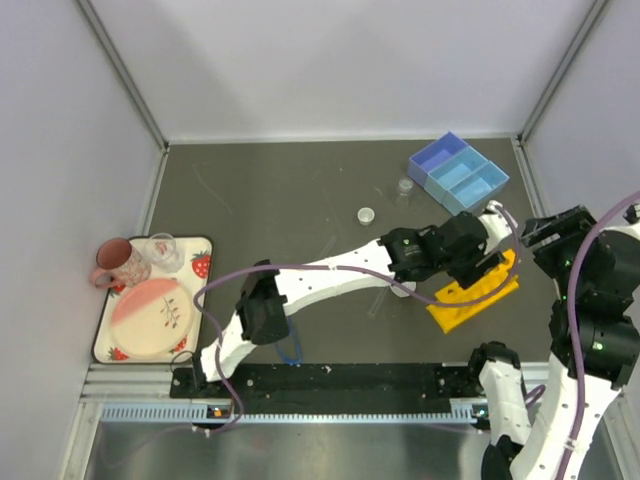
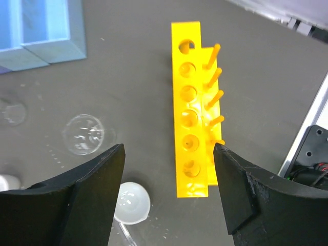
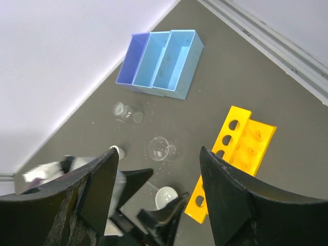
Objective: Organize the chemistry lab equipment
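The yellow tube rack point(image 1: 470, 298) lies flat on the dark table, right of centre. My left gripper point(image 1: 490, 268) hovers over it, open and empty point(image 2: 168, 148), with the rack point(image 2: 192, 107) between and beyond its fingers. A white round dish point(image 2: 130, 202) and a clear beaker point(image 2: 83, 134) lie to its left. The light-blue tray point(image 1: 458, 172) stands at the back right. My right gripper point(image 3: 158, 149) hangs high at the right point(image 1: 545, 232), open, holding nothing, and looks down on the tray point(image 3: 161, 64), two beakers point(image 3: 128, 111) and the rack point(image 3: 246, 143). A blue goggles frame point(image 1: 290, 350) peeks from under the left arm.
A patterned tray point(image 1: 205, 262) at the left edge carries a pink plate point(image 1: 148, 318), a dark-pink mug point(image 1: 115, 262) and a clear cup point(image 1: 162, 248). Another white dish point(image 1: 366, 214) sits mid-table. A thin clear tube point(image 1: 377, 303) lies below the left forearm. Walls enclose three sides.
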Controlling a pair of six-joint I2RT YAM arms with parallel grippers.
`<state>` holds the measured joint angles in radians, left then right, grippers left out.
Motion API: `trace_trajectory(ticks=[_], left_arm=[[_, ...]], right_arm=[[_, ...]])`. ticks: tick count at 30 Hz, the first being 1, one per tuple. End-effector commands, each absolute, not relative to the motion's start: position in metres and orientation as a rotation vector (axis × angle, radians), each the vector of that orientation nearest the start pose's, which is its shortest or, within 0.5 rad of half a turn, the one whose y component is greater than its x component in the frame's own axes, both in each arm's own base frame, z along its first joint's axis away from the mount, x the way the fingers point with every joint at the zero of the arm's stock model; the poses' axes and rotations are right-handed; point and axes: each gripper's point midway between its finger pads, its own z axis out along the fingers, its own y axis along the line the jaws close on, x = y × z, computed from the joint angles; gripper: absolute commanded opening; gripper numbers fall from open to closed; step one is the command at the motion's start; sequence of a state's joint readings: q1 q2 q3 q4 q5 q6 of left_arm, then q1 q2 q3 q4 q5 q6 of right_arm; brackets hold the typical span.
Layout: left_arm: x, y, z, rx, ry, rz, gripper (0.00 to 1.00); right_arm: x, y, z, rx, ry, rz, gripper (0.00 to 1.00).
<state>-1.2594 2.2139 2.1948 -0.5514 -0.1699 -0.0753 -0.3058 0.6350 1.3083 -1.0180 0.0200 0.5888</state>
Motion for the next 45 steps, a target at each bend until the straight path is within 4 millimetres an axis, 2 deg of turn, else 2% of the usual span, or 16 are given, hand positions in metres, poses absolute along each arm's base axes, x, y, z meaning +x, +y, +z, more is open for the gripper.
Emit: trace_trajectory(ticks=[1,4,7,12,13,14,15,16,17,19,23,26,27,31,36,45], left_arm=[[0.224,-0.543,0.308,0.968,1.757,-0.618,0.76],[0.237,-0.521,0.311,0.922,1.793,-0.582,0.76],[0.256,-0.491,0.314,0.858,1.832,-0.548,0.75],[0.285,-0.419,0.333,0.700,1.891,-0.489,0.75],[0.286,-0.404,0.325,0.691,1.926,-0.460,0.75],[0.293,-0.382,0.337,0.620,1.934,-0.464,0.75],[0.295,-0.369,0.338,0.592,1.950,-0.464,0.75],[0.293,-0.355,0.326,0.581,1.994,-0.447,0.75],[0.293,-0.334,0.341,0.517,1.985,-0.466,0.75],[0.285,-0.304,0.344,0.460,1.988,-0.443,0.75],[0.271,-0.264,0.338,0.386,2.015,-0.429,0.76],[0.259,-0.248,0.328,0.360,2.026,-0.440,0.76],[0.255,-0.244,0.317,0.361,2.045,-0.431,0.76],[0.242,-0.238,0.308,0.338,2.048,-0.487,0.76],[0.237,-0.235,0.289,0.333,2.071,-0.493,0.75],[0.236,-0.239,0.290,0.351,2.059,-0.517,0.75]], right_arm=[[0.160,-0.018,0.358,0.814,1.741,0.236,0.66],[0.155,-0.009,0.355,0.793,1.741,0.285,0.65],[0.158,-0.002,0.335,0.793,1.795,0.320,0.66],[0.167,0.015,0.284,0.789,1.912,0.436,0.66],[0.168,0.020,0.277,0.785,1.931,0.464,0.65],[0.172,0.027,0.261,0.775,1.977,0.514,0.65],[0.172,0.031,0.252,0.771,2.000,0.535,0.65],[0.173,0.033,0.234,0.783,2.044,0.550,0.64],[0.173,0.036,0.226,0.769,2.068,0.564,0.64],[0.171,0.040,0.204,0.768,2.133,0.575,0.63],[0.170,0.043,0.170,0.730,2.254,0.562,0.63],[0.171,0.038,0.148,0.740,2.323,0.506,0.63],[0.173,0.039,0.145,0.740,2.341,0.519,0.63],[0.183,0.037,0.149,0.746,2.346,0.485,0.64],[0.188,0.059,0.140,0.628,2.493,0.460,0.64],[0.186,0.072,0.114,0.594,2.601,0.402,0.64]])
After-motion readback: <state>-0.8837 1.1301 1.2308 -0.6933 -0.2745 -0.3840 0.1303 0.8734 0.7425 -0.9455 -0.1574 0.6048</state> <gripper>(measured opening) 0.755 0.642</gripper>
